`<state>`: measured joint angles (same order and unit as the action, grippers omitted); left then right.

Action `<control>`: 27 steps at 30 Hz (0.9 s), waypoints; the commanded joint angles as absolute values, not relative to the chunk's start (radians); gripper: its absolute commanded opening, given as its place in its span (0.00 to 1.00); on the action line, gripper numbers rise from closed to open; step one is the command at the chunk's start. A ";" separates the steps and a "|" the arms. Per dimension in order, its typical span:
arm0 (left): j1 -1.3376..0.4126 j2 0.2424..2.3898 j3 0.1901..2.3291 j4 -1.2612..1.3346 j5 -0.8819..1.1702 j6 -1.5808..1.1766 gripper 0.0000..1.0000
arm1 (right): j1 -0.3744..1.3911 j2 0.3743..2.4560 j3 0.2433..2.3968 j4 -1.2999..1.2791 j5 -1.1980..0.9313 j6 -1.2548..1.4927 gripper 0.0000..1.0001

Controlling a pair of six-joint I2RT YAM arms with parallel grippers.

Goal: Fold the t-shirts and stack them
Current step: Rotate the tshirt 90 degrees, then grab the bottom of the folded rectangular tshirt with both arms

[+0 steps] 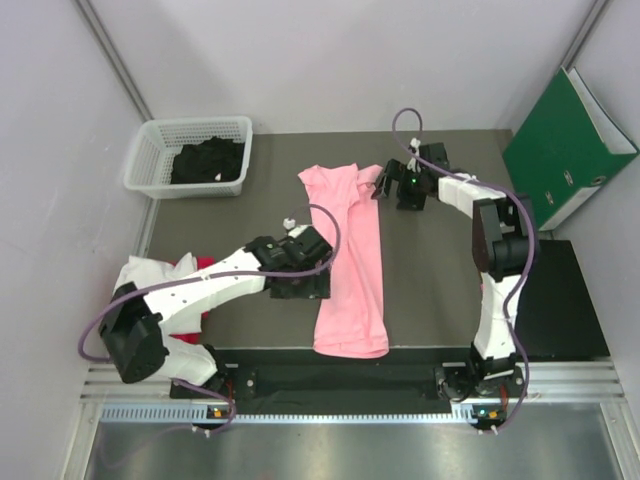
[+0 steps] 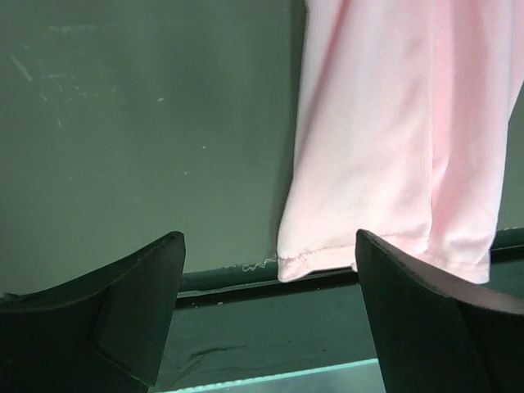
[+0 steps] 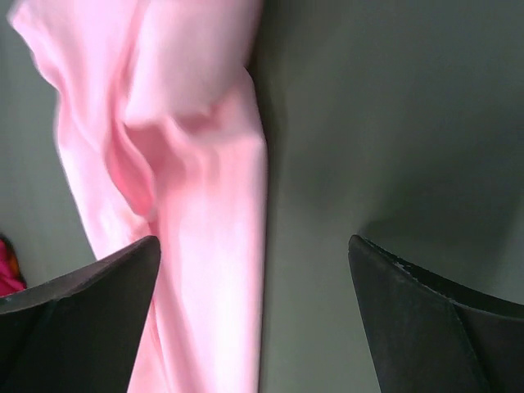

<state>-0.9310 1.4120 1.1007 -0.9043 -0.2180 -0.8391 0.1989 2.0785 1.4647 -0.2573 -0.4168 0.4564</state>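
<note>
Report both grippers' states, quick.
Left gripper: open, holding nothing.
Right gripper: open, holding nothing.

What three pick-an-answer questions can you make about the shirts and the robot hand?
1. Where is the black shirt?
A. in the basket
B. on the floor
C. hanging from an arm

2. What colour is the middle shirt?
A. green
B. pink
C. blue

3. How is the left gripper?
A. shut on a shirt
B. shut, empty
C. open, empty

Answers:
1 A, it lies inside the white mesh walls.
2 B, the long cloth mid-table is light pink.
3 C, its fingers stand apart and grip nothing.
</note>
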 commanded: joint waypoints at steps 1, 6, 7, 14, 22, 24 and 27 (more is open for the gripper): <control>-0.802 1.284 0.981 -0.686 -0.005 -0.854 0.89 | 0.225 2.128 1.632 -0.173 -0.387 0.483 0.95; -0.749 1.316 0.888 -0.592 0.185 -0.839 0.87 | 0.229 2.232 1.779 -0.201 -0.385 0.500 0.75; -0.747 1.340 0.894 -0.598 0.214 -0.831 0.88 | 0.229 2.259 1.804 -0.202 -0.384 0.509 0.74; -0.744 1.502 0.885 -0.569 0.370 -0.805 0.88 | 0.235 2.353 1.878 -0.207 -0.377 0.546 0.63; -0.744 1.598 0.870 -0.564 0.433 -0.799 0.72 | 0.238 2.410 1.907 -0.198 -0.367 0.577 0.51; -0.746 1.618 0.864 -0.572 0.448 -0.798 0.52 | 0.238 2.419 1.916 -0.192 -0.373 0.581 0.43; -0.746 1.640 0.853 -0.595 0.459 -0.796 0.09 | 0.238 2.434 1.937 -0.189 -0.374 0.589 0.28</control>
